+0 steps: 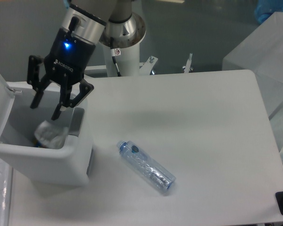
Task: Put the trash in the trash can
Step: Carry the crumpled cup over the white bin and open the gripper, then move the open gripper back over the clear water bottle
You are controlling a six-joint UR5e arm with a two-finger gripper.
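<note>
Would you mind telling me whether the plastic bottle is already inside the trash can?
No, the plastic bottle lies on its side on the table, right of the trash can.

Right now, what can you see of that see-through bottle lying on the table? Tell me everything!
The bottle is clear, bluish plastic, and it looks a bit crinkled. It lies on its side on the white table, slanted, one end pointing up-left toward the trash can and the other down-right. Small dark markings show on it. Only the table touches it; the pincer is far off, over the can.
</note>
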